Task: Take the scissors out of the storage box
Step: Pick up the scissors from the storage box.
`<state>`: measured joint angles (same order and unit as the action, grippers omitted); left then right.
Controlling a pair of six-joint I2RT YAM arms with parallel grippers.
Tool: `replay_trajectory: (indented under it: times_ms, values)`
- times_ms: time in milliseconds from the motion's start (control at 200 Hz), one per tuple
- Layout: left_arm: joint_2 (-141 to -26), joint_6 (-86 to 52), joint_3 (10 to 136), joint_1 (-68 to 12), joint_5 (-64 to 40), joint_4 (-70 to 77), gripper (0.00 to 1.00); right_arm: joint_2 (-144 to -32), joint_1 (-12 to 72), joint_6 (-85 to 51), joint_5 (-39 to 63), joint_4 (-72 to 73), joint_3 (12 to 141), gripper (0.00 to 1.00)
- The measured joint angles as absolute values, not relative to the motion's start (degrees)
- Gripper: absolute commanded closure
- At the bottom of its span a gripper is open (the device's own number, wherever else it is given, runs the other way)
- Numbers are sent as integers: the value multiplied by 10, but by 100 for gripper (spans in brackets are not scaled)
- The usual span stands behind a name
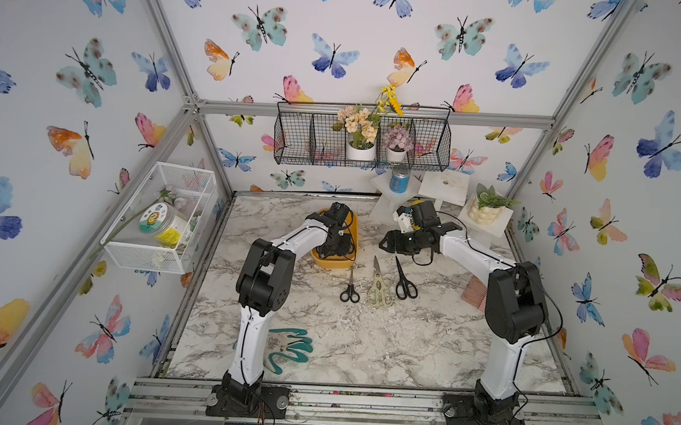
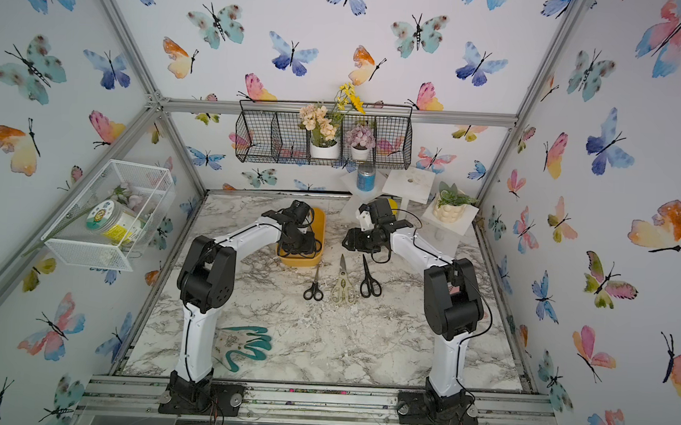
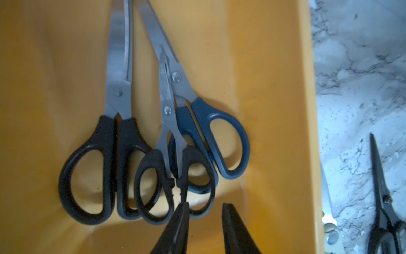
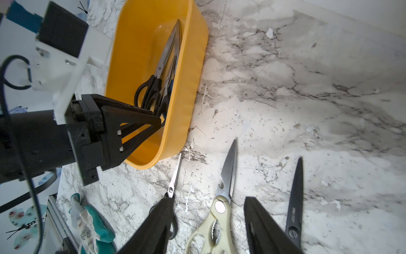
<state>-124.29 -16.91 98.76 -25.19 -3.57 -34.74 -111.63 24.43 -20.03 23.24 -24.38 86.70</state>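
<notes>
left end effector (image 3: 205,205) parted, empty, inside storage box (image 3: 306,110) beside three scissors (image 3: 167,110) bunched near one wall. right end effector (image 4: 207,200) parted, empty, above bench (image 4: 307,110).

1. Marble-patterned tabletop (image 1: 364,342), speckled with crumbs.
2. Yellow storage box (image 1: 330,264) stands toward the back.
3. Just in front, side by side: small black-handled scissors (image 1: 350,288), cream shears (image 1: 379,287), all-black scissors (image 1: 404,283).
4. Teal glove (image 1: 289,348) lies front left.

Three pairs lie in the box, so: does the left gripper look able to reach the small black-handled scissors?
Probably yes. The left gripper hangs open in the storage box, tips beside the small scissors; that pair lies atop the blue-handled pair.
</notes>
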Motion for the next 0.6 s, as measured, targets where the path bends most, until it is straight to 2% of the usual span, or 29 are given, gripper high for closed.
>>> replay_trajectory:
  times_ms: [601]
  values:
    - [-1251, -178, 988, -241, 2, -344, 68, -1115, 244, -201, 232, -244, 856, 42]
